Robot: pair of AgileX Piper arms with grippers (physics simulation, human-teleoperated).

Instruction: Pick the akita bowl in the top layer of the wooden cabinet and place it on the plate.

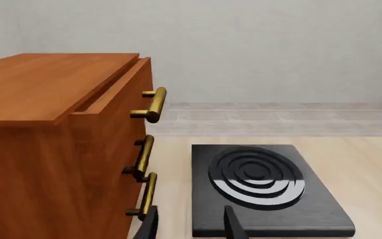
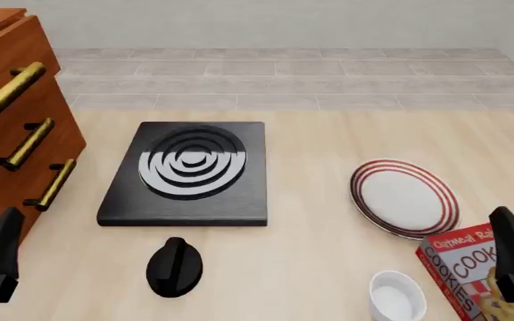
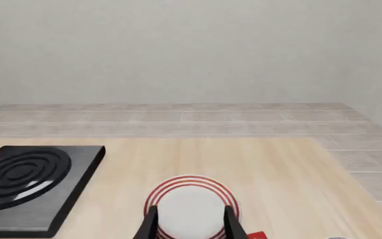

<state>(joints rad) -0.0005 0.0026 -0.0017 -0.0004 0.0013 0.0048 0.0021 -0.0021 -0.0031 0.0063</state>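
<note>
The left jaws [image 1: 189,224] stand released, nothing between them, low beside the wooden cabinet [image 2: 11,127], near its bottom handle. The right jaws [image 3: 189,224] are likewise parted and empty, hovering nearer the robot than the plate [image 2: 405,198]. The top layer [image 1: 115,94] of the cabinet is pulled slightly open, its brass handle [image 1: 152,104] jutting forward; the akita bowl cannot be seen. Right of the cabinet lies the black stove [image 2: 187,171] on the desk [image 2: 328,134], with a black knob [image 2: 175,266] just before it. Near the plate sit a white ramekin [image 2: 396,295] and a cookie box [image 2: 464,271].
</note>
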